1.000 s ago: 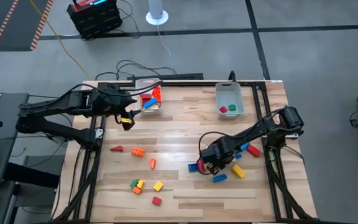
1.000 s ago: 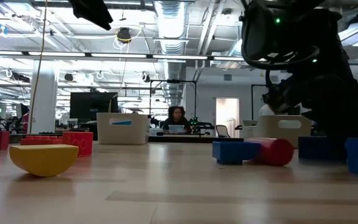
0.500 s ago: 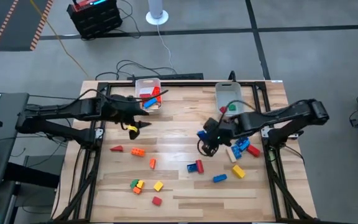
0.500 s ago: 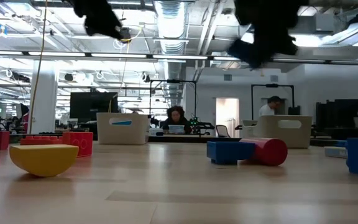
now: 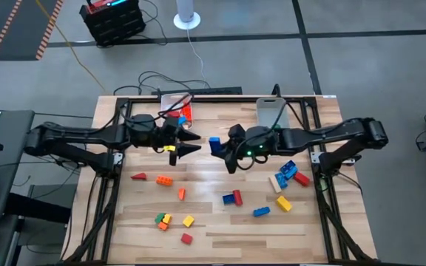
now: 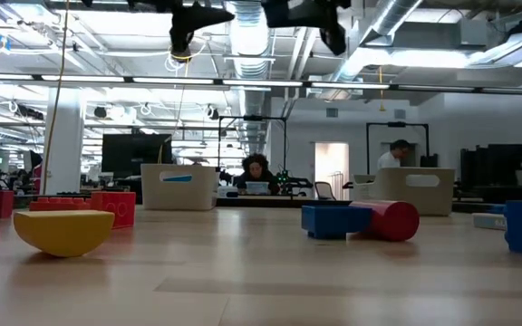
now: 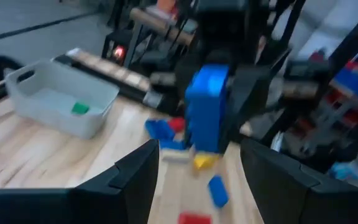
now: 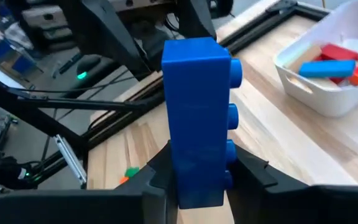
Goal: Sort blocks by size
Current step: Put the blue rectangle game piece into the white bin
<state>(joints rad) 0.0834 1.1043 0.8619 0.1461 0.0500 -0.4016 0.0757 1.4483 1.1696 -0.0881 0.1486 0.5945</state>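
My right gripper (image 5: 222, 145) is shut on a blue brick (image 5: 214, 142) high above the middle of the table; the brick also shows in the right wrist view (image 8: 197, 118) and the left wrist view (image 7: 207, 109). My left gripper (image 5: 196, 143) is open and empty, level, pointing toward the table's right and facing the brick a short way off. Both grippers (image 6: 198, 18) (image 6: 311, 11) show at the top of the low view. Other blocks lie loose on the table: a red-and-blue pair (image 5: 233, 197), a yellow one (image 5: 283, 203), an orange one (image 5: 164, 180). My right gripper pinches the blue brick's lower part (image 8: 194, 186) between its two fingers (image 8: 247, 171). The fingers come level from the table's right. The brick stands upright in the hold, its studs (image 8: 234, 115) to one side, lifted clear of the table.
A clear bin (image 5: 174, 100) at the far left holds red, blue and orange blocks (image 8: 334, 62). A second bin (image 5: 271, 111) at the far right holds a green block (image 7: 79, 108). More blocks lie at the near left (image 5: 161, 219) and right (image 5: 287, 174).
My right gripper has risen from the loose blocks at the table's right with the blue brick and gone toward the far and left, to the table's middle. My left gripper has gone toward the table's right, toward the brick.
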